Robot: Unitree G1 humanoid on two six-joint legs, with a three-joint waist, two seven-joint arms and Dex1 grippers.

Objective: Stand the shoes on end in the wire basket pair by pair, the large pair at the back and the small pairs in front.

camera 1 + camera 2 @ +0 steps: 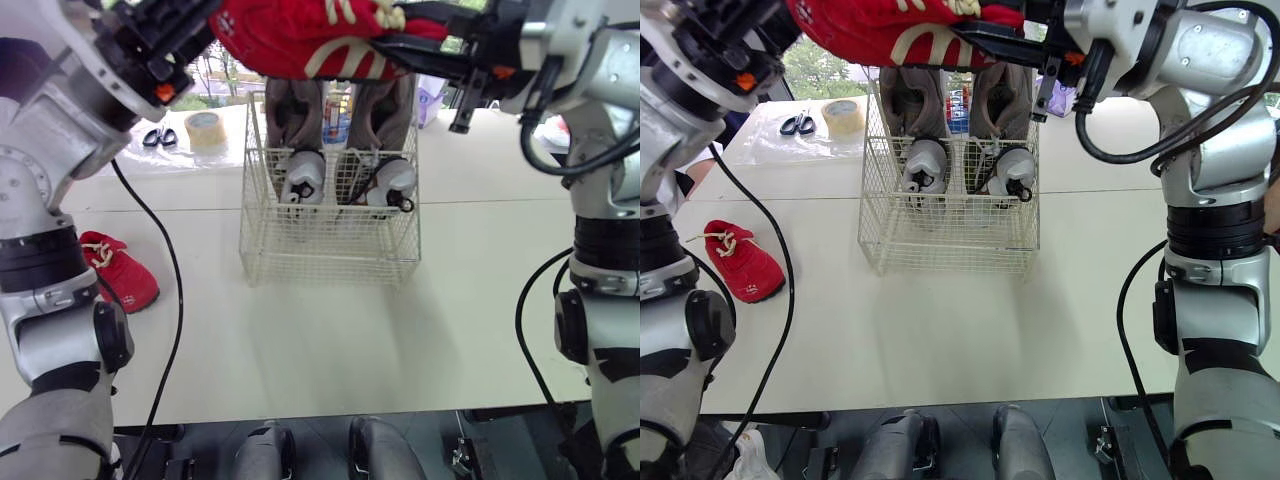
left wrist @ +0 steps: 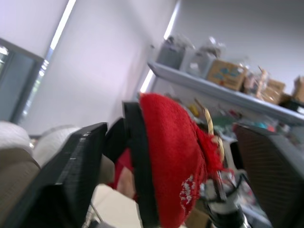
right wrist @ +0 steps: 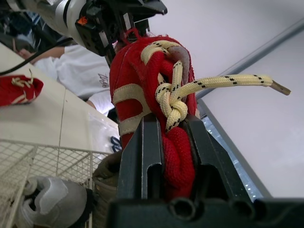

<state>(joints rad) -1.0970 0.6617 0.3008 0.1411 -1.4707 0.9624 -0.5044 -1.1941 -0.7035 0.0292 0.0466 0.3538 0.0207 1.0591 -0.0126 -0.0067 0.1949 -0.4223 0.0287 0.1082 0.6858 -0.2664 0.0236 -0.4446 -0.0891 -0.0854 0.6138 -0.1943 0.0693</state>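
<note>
Item: red shoe, one of a small pair, held aloft by the right end effector, whose two fingers are clamped on its laced upper; the left end effector straddles the shoe's other end with fingers apart, not pinching. Below both end effectors stands the wire basket, with the large pair upright at its far side and a small grey pair just ahead of it. The mate, a second red shoe, lies on the bench below and outboard of the left end effector. We judge the step to be a handover in the air: close the left end effector on the shoe, then open the right one, and keep the loose lace clear of the wire.
</note>
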